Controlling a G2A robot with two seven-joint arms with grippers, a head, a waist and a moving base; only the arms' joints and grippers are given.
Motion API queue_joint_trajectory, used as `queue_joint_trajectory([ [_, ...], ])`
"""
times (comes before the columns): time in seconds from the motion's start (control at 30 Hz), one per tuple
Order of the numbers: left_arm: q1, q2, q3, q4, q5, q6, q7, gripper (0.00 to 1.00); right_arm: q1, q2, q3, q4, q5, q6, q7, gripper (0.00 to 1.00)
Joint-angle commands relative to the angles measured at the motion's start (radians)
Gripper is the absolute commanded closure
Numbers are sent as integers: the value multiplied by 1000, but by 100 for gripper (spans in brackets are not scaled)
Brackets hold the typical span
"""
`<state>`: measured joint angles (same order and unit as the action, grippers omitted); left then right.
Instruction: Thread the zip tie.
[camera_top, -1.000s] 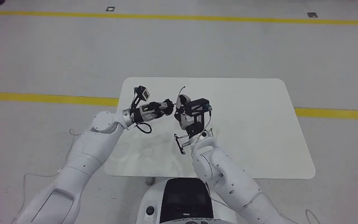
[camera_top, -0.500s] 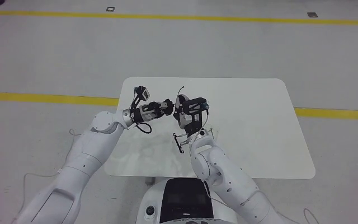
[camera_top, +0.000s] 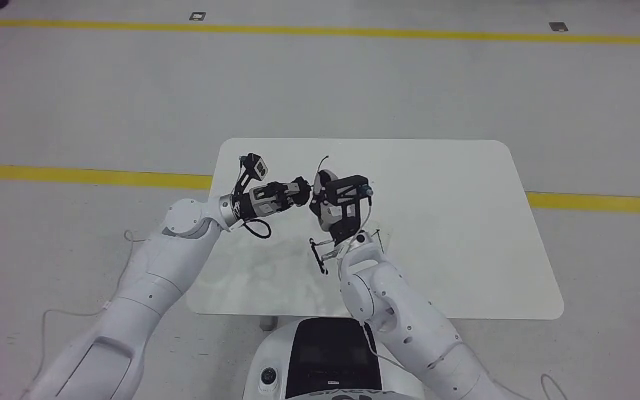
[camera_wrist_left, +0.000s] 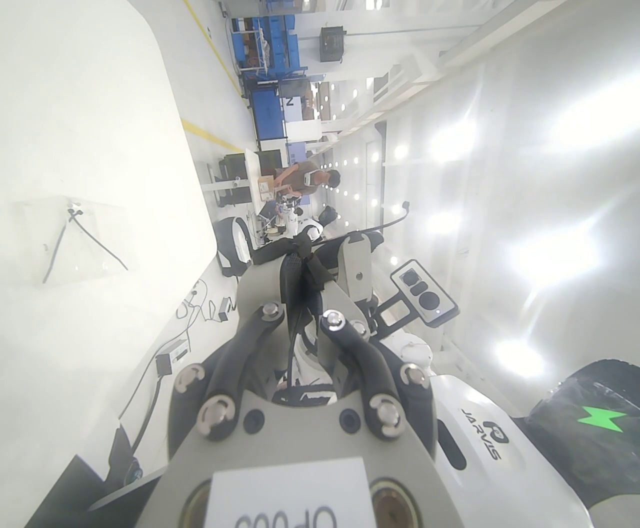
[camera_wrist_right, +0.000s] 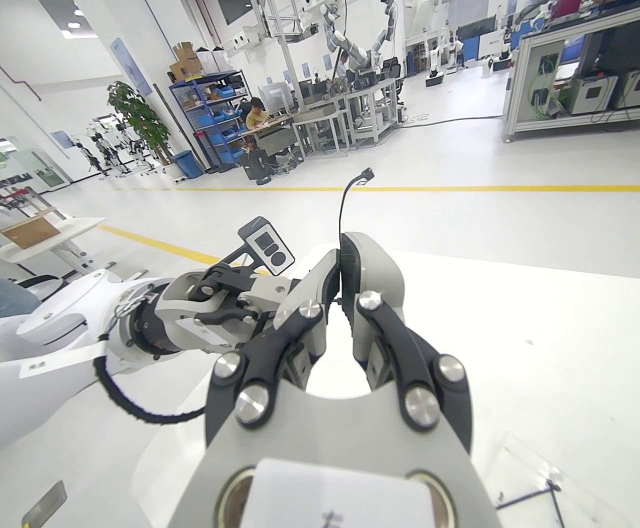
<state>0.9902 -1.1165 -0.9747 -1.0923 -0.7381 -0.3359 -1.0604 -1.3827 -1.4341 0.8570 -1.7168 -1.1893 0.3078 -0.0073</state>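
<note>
Glossy white arms (camera_top: 160, 270), grey right tool (camera_wrist_right: 341, 260), black links (camera_wrist_right: 390, 330), silver screws (camera_wrist_right: 310, 310), ribbed black cable (camera_wrist_right: 130, 407)

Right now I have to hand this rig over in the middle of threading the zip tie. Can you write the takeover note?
Right gripper: shut on the zip tie. The strap stands upright, with its head end free above the fingers.
Left gripper: shut, tip to tip with the right one above the table. It seems to pinch the tie's other end, but the contact is hidden.
Spare ties lie on a clear sheet on the table.
Done: the tie is lifted and held in the air.
Left: no closed loop shows, so the tail has yet to go through the head.
</note>
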Motion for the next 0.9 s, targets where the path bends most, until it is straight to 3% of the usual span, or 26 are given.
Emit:
queue_joint_trajectory([
  [0.0,0,0,0,0,0,0,0,100,-3,-1,2,-1,0,-6,1,100],
  [0.87,0,0,0,0,0,0,0,100,-32,-16,33,-7,-32,-20,11,100],
])
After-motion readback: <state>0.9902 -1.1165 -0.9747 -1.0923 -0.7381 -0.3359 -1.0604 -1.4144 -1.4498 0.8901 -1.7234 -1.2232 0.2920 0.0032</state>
